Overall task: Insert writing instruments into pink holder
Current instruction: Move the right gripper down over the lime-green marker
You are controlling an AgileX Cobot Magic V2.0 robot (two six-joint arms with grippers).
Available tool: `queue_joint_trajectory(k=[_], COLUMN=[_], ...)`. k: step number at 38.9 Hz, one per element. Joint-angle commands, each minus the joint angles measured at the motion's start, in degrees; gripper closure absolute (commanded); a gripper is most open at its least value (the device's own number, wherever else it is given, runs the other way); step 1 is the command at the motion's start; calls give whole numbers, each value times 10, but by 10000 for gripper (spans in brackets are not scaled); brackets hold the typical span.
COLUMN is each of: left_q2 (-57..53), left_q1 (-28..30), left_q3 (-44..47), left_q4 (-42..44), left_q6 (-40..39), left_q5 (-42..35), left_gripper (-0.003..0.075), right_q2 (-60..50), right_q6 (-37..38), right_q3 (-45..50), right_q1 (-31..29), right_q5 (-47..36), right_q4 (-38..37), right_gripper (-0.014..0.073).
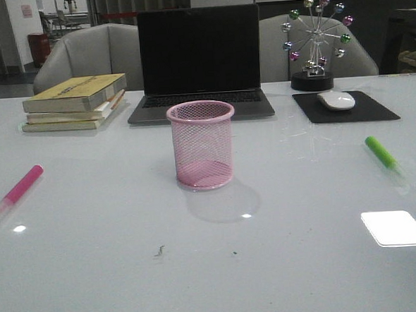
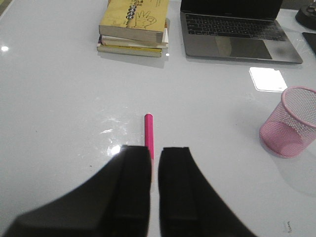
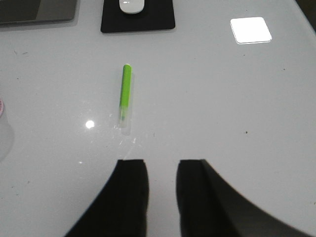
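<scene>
The pink holder [image 1: 202,146] stands upright and empty at the table's middle; the left wrist view has the same holder [image 2: 291,123] off to one side. A magenta marker [image 1: 22,185] lies flat at the table's left. My left gripper [image 2: 155,148] is raised well short of the marker, its jaws a narrow gap apart and holding nothing. On the right side of the table lies a green marker [image 1: 381,152]. My right gripper [image 3: 163,162] is open and empty, well short of this green marker [image 3: 126,94]. Neither gripper shows in the front view.
A stack of books [image 1: 74,100] sits at the back left and an open laptop [image 1: 198,57] behind the holder. At the back right are a white mouse [image 1: 336,100] on a black pad [image 1: 375,110] and a ferris-wheel ornament [image 1: 318,43]. Chairs stand beyond the table.
</scene>
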Motion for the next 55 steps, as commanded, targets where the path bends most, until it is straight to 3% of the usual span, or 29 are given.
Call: queue_joint_trajectory(k=[1,13,20,31,36,45,55], left_q2=[1,1,1,1,1,1,1], left_q1=[-2,-2,-2,-2,-2,-2,-2], left_q3=[-19,-19,-19,-19,-19,-19,-19], left_q4=[-10,-10,-10,-10,-10,-10,-10], left_q6=[-2,-2,-2,-2,-2,-2,-2], left_q5=[-40,-40,-40,-40,-40,-40,-40], left_gripper=[412,331,246,255,255,255,255], right_q2=[4,4,4,11,30,78,175], right_q6=[-3,-3,-3,-5,-41,-95,-133], right_q3=[-16,-16,-16,-16,-17,-29,-83], right_q1=[1,1,1,1,1,1,2], right_q5=[-36,-19,-16,28,40,13,-7], right_q4=[0,0,0,24,46,93,94], right_gripper=[200,204,204,204,204,204,204])
